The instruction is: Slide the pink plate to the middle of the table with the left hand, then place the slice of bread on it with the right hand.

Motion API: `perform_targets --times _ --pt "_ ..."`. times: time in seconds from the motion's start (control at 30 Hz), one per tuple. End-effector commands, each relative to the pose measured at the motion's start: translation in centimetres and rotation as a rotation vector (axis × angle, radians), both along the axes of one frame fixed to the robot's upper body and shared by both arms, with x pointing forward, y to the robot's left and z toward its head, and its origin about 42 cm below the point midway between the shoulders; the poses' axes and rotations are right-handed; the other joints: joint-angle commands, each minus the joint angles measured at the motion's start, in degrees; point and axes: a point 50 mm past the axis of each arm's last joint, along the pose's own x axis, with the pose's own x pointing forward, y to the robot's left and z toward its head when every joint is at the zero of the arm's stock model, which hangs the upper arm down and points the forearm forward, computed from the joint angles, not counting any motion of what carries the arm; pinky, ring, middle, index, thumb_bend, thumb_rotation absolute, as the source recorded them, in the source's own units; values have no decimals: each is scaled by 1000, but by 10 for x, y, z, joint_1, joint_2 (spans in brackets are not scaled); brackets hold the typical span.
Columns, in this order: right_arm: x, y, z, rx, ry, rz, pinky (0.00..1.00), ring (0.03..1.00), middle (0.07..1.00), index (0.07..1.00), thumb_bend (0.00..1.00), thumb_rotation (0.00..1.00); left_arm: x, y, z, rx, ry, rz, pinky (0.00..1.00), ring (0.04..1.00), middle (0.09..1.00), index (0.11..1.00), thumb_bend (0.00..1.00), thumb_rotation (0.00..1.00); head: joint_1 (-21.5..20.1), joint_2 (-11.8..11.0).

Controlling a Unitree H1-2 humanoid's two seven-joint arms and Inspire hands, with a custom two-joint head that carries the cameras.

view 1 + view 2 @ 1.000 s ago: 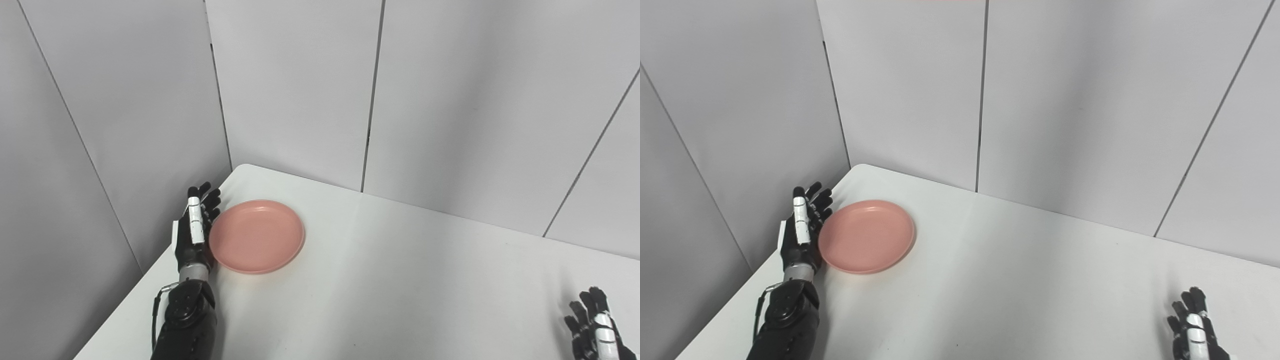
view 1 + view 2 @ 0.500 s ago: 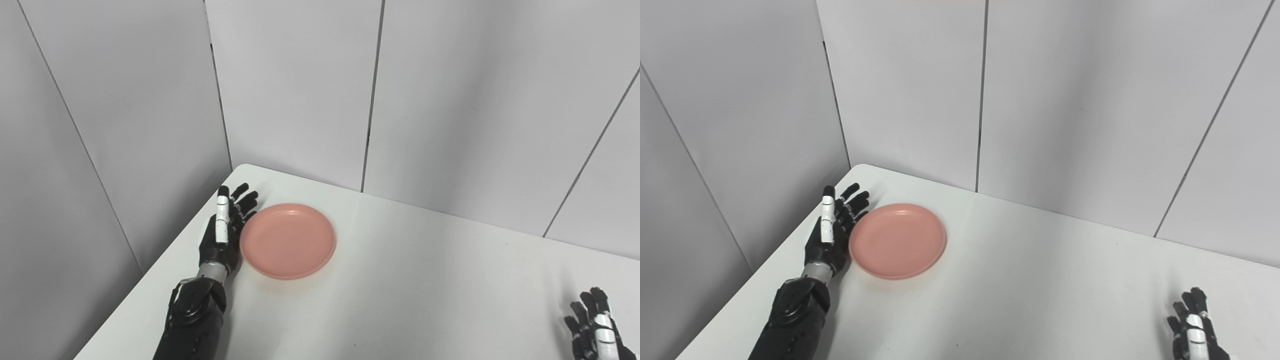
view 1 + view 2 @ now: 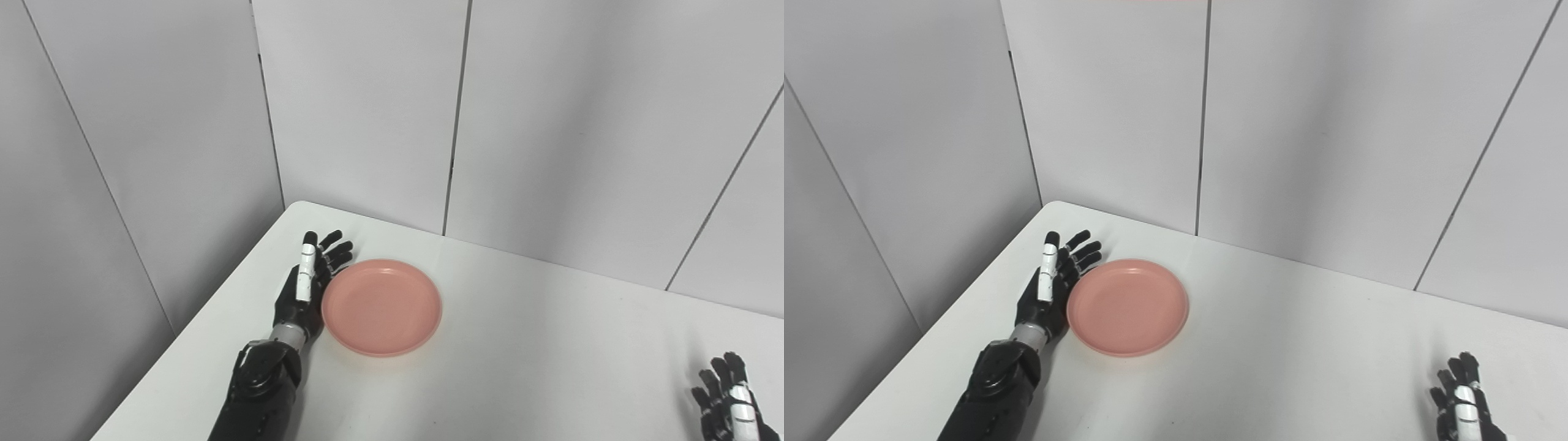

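The round, shallow pink plastic plate [image 3: 381, 307] lies flat on the white table [image 3: 520, 355], in the left half of the tabletop and nearer the far-left corner than the centre. It holds nothing, and no slice of bread shows in either view.

Just to the plate's left stands the robot's black left hand [image 3: 305, 288], set on edge with its palm facing right and its fingers [image 3: 334, 248] spread and stretched toward the far wall. The heel of the palm sits against the plate's left rim; whether the fingers also touch the rim cannot be told. The hand grips nothing and serves as a flat pusher.

The relation that matters: the plate lies directly to the right of this palm, and the middle of the table lies further right and slightly nearer. A push rightward therefore carries the plate the correct way, and a good stretch of bare table remains to cover. The slide looks only partly done.

The black right hand [image 3: 1461, 404] waits at the near-right edge, well apart from the plate, fingers loosely apart and holding nothing, partly cut off by the picture's edge.
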Motion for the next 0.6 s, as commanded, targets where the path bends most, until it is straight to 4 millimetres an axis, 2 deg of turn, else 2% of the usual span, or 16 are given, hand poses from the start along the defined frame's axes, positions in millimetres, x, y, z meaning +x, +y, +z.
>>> perform_targets --times 0.0,0.17,0.37,0.57 --pt "3 -1 16 3 -53 5 1000 1000 1000 997 713 844 8 -14 12 18 -50 -34 846 867 834 827 841 1000 0 1" --pt "3 0 16 6 -53 3 1000 1000 1000 999 700 852 8 -36 7 52 -48 -81 897 894 843 838 836 1000 -7 2" --pt "3 3 16 1 -54 -3 1000 1000 1000 998 686 872 5 -66 5 16 -39 -149 915 894 856 849 859 1000 -24 5" --pt "3 6 17 -5 -62 12 1000 1000 1000 1000 668 885 -3 -94 6 14 -48 -203 916 901 874 865 807 1000 -39 9"
